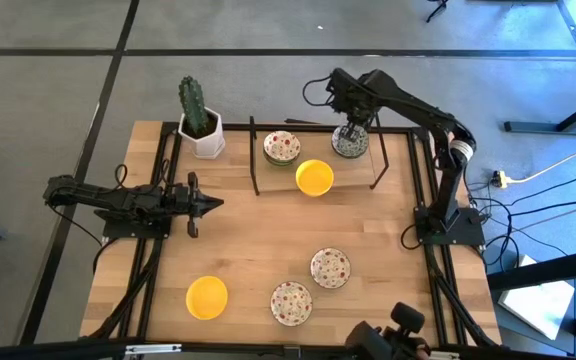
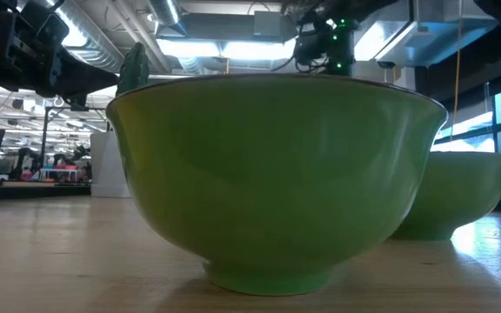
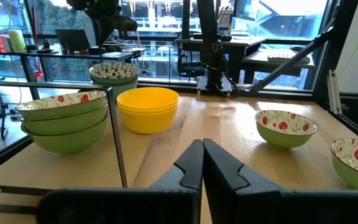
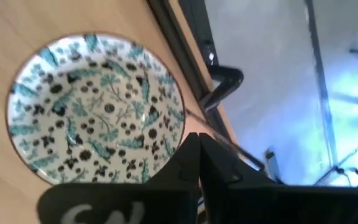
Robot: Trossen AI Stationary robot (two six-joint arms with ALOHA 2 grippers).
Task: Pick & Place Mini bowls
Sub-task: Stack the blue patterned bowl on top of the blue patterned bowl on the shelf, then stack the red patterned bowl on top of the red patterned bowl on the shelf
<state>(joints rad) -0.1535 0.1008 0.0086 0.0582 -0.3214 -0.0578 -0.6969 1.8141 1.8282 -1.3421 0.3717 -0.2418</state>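
Wooden table (image 1: 258,240): right gripper (image 1: 351,135), fingers together, empty, above green-patterned bowl (image 1: 349,143) at 1 o'clock. Left gripper (image 1: 206,204) closed, empty, waits at 9 o'clock.

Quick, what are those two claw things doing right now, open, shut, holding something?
Left gripper: shut, holding nothing, over the table's left side.
Right gripper: shut, holding nothing, above the green-patterned bowl at the table's far edge.
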